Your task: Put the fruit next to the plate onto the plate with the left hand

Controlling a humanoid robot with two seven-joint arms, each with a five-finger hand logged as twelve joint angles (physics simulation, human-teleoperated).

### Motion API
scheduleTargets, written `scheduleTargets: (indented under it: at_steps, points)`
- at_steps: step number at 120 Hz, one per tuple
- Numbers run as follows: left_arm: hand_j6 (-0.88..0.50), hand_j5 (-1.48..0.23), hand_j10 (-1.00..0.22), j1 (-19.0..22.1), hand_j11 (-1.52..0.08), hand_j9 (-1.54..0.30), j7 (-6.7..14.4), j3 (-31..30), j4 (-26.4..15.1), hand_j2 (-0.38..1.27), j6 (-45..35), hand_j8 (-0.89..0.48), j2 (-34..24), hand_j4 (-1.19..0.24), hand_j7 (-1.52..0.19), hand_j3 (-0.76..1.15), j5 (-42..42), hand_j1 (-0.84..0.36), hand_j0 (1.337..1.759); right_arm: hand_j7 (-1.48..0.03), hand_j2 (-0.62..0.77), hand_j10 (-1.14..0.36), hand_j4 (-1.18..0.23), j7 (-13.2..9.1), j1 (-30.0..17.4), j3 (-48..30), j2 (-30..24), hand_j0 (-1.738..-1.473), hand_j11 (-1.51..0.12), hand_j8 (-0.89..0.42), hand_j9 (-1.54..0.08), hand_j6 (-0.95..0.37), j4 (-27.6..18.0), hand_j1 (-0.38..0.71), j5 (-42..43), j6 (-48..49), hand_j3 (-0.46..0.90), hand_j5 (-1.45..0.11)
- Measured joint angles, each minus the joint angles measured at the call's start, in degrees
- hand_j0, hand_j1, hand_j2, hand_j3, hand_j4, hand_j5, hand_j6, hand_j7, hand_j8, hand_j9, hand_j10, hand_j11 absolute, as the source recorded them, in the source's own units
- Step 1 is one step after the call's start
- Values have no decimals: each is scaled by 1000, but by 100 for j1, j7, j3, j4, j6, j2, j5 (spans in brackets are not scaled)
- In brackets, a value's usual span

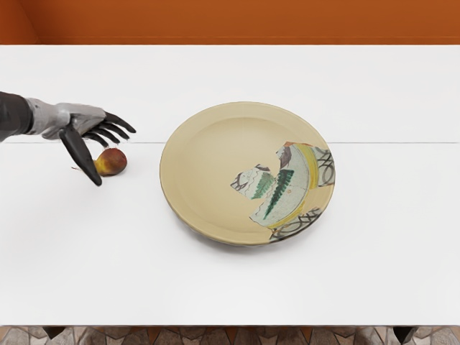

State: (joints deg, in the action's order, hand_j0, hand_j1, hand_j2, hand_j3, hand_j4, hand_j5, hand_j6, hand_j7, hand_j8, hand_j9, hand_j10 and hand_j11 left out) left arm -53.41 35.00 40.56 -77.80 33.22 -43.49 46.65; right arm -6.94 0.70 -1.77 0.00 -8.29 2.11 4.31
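The fruit [111, 162], small, rounded, red shading to yellow, lies on the white table [359, 273] at about 9 o'clock from the plate [208, 144], apart from its rim with a strip of bare tabletop between them. It is not on the plate.

The left hand [81, 125] comes in from the left edge and sits at about 10 o'clock from the fruit, just beside it. Its fingers [115, 128] are spread apart and hold nothing; the dark fingertips point toward 3 o'clock and reach over the top of the fruit. The thumb [79, 152] slants down toward 5 o'clock, its tip ending at the fruit's 8 o'clock side. Whether the thumb or any fingertip actually touches the fruit cannot be told from this angle; the fruit is not enclosed.

The plate is wide, shallow and tan, with a green, yellow and grey patterned patch on its 3 to 5 o'clock part; its bowl holds nothing. From the fruit toward 3 o'clock the way to the plate's near rim is open. The table runs broad and bare toward 12 o'clock, up to an orange wall [230, 20], and toward 6 o'clock, where its front edge shows near the bottom of the picture.
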Motion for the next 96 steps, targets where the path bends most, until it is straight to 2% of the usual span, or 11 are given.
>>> scheduleTargets:
  at_steps: [32,60,71,80,96]
  points:
    - [-204,-261,-203,82,-261,-261,0,-16,-123,42,-1083,-204,86,-204,-261,0,786,109,1658,0,0,0,0,0,0,0,0,-1658,0,0,0,0,-1,-349,0,0,0,0]
    - [-205,-261,-203,130,-260,-260,0,-615,-118,42,-1801,-205,345,-204,-260,0,1853,111,1658,0,0,0,0,0,0,0,0,-1658,0,0,0,0,0,-349,0,0,0,0]
    - [-205,-261,-203,140,-260,-260,0,-727,-104,43,-2031,-205,354,-204,-260,0,2013,111,1658,0,0,0,0,0,0,0,0,-1658,0,0,0,0,0,-349,0,0,0,0]
    - [-205,-260,-203,139,-260,-260,0,-853,-75,43,-2208,-205,619,-204,-260,0,2072,111,1658,0,0,0,0,0,0,0,0,-1658,0,0,0,0,0,-349,0,0,0,0]
    - [-200,-254,-198,156,-253,-253,0,-1051,221,42,-2331,-200,902,-199,-254,0,2073,117,1658,0,0,0,0,0,0,0,0,-1658,0,0,0,0,1,-349,0,0,0,0]
